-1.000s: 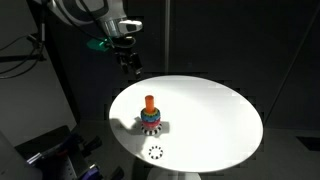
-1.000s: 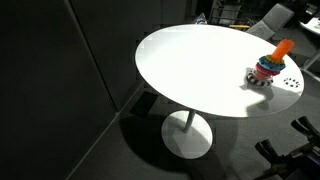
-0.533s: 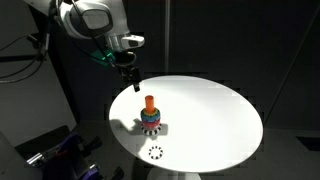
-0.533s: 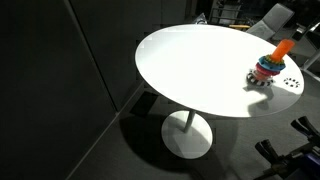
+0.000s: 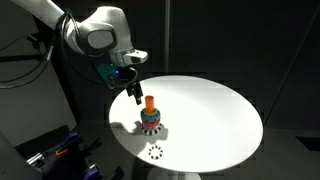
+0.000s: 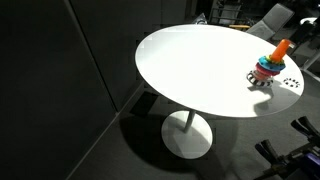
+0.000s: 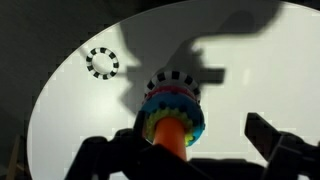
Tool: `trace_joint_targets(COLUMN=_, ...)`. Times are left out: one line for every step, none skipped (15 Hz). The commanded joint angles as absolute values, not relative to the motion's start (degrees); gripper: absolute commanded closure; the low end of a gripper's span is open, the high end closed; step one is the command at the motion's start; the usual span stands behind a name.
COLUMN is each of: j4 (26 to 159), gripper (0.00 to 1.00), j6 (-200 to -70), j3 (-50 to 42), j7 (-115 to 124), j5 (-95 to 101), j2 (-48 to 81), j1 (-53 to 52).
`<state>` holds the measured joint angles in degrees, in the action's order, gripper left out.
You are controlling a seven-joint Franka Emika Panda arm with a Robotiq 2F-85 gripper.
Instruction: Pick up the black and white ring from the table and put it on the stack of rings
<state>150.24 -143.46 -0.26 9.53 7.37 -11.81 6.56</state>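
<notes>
The black and white ring (image 5: 155, 153) lies flat on the white round table (image 5: 215, 115) near its front edge, and shows in the other exterior view (image 6: 290, 83) and the wrist view (image 7: 102, 62). The stack of rings (image 5: 150, 120) stands on the table with its orange peg upright, and shows in both exterior views (image 6: 269, 68) and the wrist view (image 7: 172, 112). My gripper (image 5: 133, 92) hangs open and empty above the table, just left of and above the stack. In the wrist view the gripper (image 7: 197, 136) has its jaws apart on either side of the stack, and the ring lies apart from it.
The table (image 6: 200, 70) stands on a single pedestal foot (image 6: 188, 138) in a dark room. Dark equipment (image 5: 50, 150) sits below the table's edge. Chairs (image 6: 275, 17) stand beyond the table.
My arm has come down and forward from the table's far edge toward the stack. The ring and the stack have not moved.
</notes>
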Motion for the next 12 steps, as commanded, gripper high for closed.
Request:
trace_joint_targets(j4=150.08, gripper=0.0, j6=-148.18, j3=-1.26, j7=10.45, j5=8.22, j2=-8.42, j1=6.92)
trace_joint_targets(j4=149.97, gripper=0.0, j6=-149.45, j3=-1.51, j7=10.54, j5=8.41, j2=-7.42, j1=7.0)
trace_joint_targets(j4=149.87, gripper=0.0, j6=-150.45, j3=-1.75, j7=10.6, j5=8.46, j2=-6.64, j1=7.04)
trace_joint_targets(j4=149.83, gripper=0.0, j6=-151.55, j3=-2.02, j7=10.5, j5=8.5, j2=-5.87, j1=7.07)
trace_joint_targets(j4=149.85, gripper=0.0, j6=-152.82, j3=-2.31, j7=10.3, j5=8.45, j2=-5.13, j1=7.04)
trace_joint_targets(j4=149.84, gripper=0.0, j6=-153.99, j3=-2.55, j7=10.51, j5=8.63, j2=-4.53, j1=7.07)
trace_joint_targets(j4=149.89, gripper=0.0, j6=-155.26, j3=-2.82, j7=10.23, j5=8.41, j2=-3.97, j1=6.98)
trace_joint_targets(j4=149.89, gripper=0.0, j6=-156.38, j3=-3.05, j7=10.16, j5=8.3, j2=-3.51, j1=6.93)
trace_joint_targets(j4=149.88, gripper=0.0, j6=-157.43, j3=-3.29, j7=9.89, j5=8.01, j2=-3.05, j1=6.85)
trace_joint_targets(j4=149.86, gripper=0.0, j6=-158.39, j3=-3.5, j7=9.74, j5=7.83, j2=-2.64, j1=6.8)
trace_joint_targets(j4=149.85, gripper=0.0, j6=-159.15, j3=-3.67, j7=9.56, j5=7.64, j2=-2.25, j1=6.75)
trace_joint_targets(j4=149.86, gripper=0.0, j6=-159.89, j3=-3.84, j7=9.48, j5=7.53, j2=-1.89, j1=6.72)
